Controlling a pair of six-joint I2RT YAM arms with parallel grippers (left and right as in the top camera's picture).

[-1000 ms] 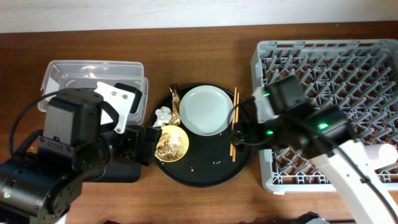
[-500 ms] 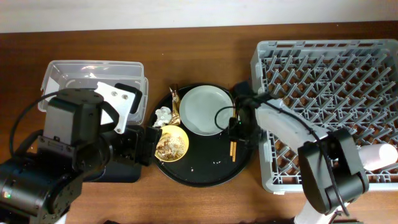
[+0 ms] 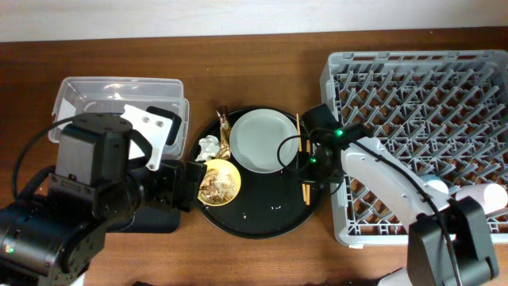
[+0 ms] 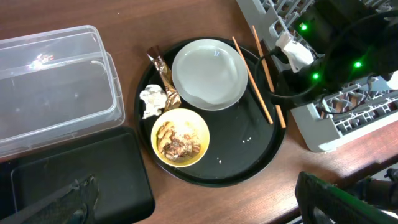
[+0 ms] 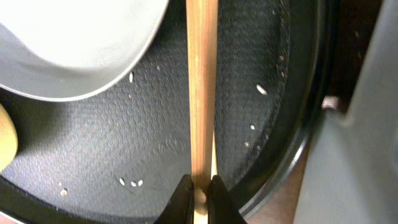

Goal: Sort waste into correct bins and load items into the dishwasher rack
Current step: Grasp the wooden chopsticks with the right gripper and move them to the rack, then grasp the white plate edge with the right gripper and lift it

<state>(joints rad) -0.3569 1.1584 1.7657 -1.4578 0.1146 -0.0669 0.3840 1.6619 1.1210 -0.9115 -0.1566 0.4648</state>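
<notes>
On the round black tray [image 3: 262,218] lie a pale grey-green plate [image 3: 262,141], a yellow bowl [image 3: 220,181] of brown food scraps, a white tissue [image 3: 209,145], a brown-gold wrapper [image 3: 225,131] and wooden chopsticks [image 3: 302,151]. My right gripper [image 3: 306,168] is shut on the chopsticks [image 5: 202,93] near their lower end, low over the tray's right side. The jaws [image 5: 200,194] pinch the upper stick, and the second one peeks out beneath it. My left gripper [image 4: 199,210] stands open over the table's front left, holding nothing. The grey dishwasher rack [image 3: 421,103] fills the right side.
A clear tub [image 3: 119,99] sits at the back left, with a shallow black tray [image 4: 81,180] in front of it, partly under my left arm. A pale pink cup [image 3: 481,198] shows at the rack's lower right. Rice grains dot the round tray [image 5: 93,155].
My right gripper has come down from the rack's edge onto the tray's right side and shut on the chopsticks. The left arm has not moved.
</notes>
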